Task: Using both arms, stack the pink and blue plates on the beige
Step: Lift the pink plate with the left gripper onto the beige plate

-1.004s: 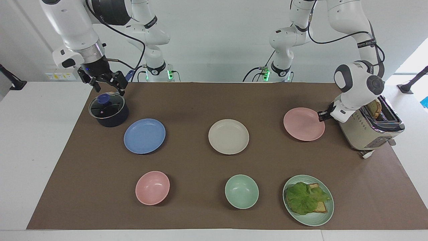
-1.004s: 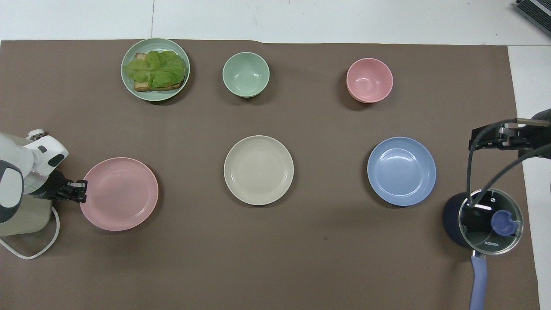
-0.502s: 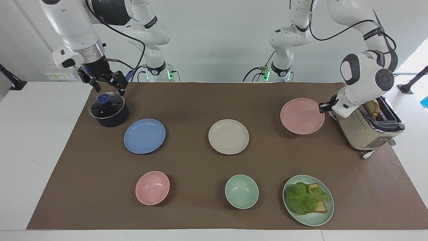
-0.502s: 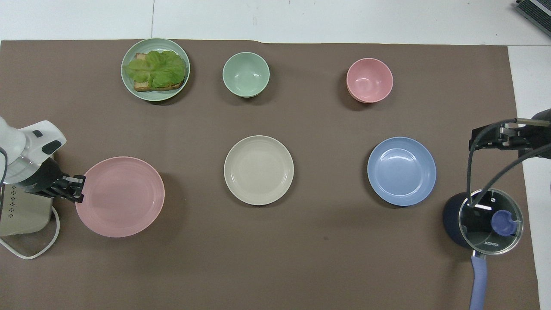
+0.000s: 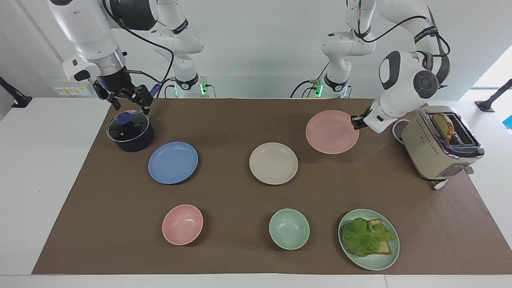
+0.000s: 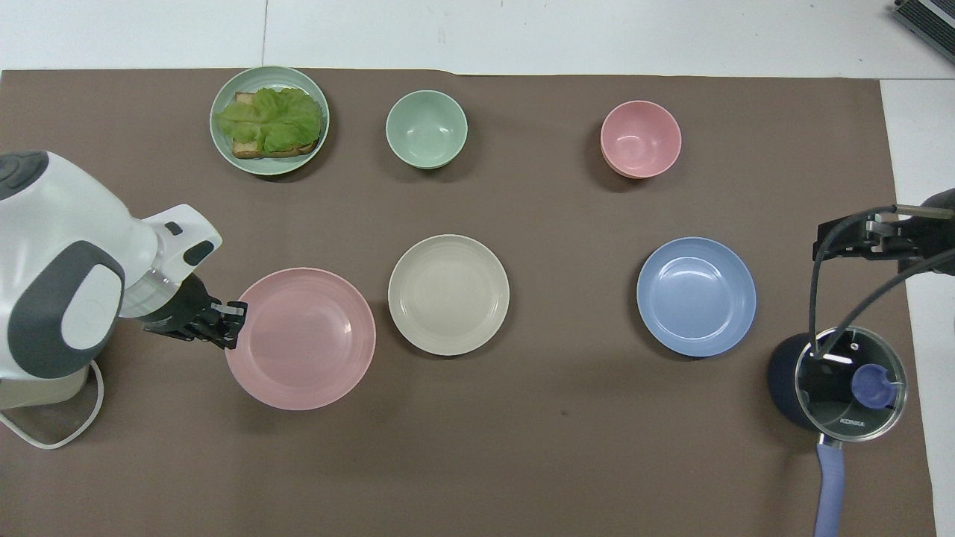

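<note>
Facing view. We take the beige plate as landmark, lying flat at the middle of the table. The left gripper pinches the rim of the pink plate, its fingers closed on the edge that faces away from the landmark. The pink plate hangs raised, roughly level, over the table just beside the beige plate toward the left arm's end; a shadow beneath it shows it clear of the surface. We judge that the coming move is a sideways carry toward the landmark, then a lowering. The blue plate lies flat, well apart from the landmark toward the right arm's end. The right gripper waits above the lidded pot, fingers spread and empty.

Overhead view. The pink plate nearly meets the rim of the beige plate without overlapping it, the left gripper trailing on its outer edge. The blue plate rests untouched, with the right gripper the nearer to it.
</note>
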### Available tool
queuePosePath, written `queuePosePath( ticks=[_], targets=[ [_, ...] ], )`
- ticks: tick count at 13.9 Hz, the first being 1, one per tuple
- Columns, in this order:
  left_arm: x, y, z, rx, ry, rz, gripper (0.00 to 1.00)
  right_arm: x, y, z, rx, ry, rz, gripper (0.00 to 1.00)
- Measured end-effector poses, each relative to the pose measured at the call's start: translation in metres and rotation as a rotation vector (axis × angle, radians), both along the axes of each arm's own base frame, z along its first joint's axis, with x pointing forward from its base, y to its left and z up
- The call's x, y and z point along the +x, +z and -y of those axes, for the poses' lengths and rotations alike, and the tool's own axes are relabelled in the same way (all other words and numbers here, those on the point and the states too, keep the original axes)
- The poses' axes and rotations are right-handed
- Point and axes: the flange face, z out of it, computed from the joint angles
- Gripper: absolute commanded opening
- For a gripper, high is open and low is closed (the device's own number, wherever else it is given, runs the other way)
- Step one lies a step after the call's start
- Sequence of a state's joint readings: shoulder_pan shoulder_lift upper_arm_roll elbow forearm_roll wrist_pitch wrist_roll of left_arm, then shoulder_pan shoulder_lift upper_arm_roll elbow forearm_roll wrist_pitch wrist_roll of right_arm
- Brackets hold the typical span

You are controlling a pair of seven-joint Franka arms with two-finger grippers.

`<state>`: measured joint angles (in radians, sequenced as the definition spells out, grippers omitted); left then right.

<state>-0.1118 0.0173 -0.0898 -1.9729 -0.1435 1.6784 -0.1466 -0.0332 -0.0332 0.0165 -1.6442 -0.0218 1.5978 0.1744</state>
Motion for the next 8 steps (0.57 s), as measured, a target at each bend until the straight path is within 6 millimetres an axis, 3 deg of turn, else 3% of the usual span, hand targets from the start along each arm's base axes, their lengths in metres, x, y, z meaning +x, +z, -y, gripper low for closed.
queuePosePath(
  ticks=[5, 8],
  targets=[
    [0.001, 0.003, 0.091, -0.067, 0.111, 0.152, 0.0, 0.0, 0.0, 0.0, 0.0, 0.0, 0.0, 1.0],
    [0.004, -0.021, 0.126, -0.104, 0.15, 0.192, 0.0, 0.0, 0.0, 0.0, 0.0, -0.001, 0.0, 1.0]
  ],
)
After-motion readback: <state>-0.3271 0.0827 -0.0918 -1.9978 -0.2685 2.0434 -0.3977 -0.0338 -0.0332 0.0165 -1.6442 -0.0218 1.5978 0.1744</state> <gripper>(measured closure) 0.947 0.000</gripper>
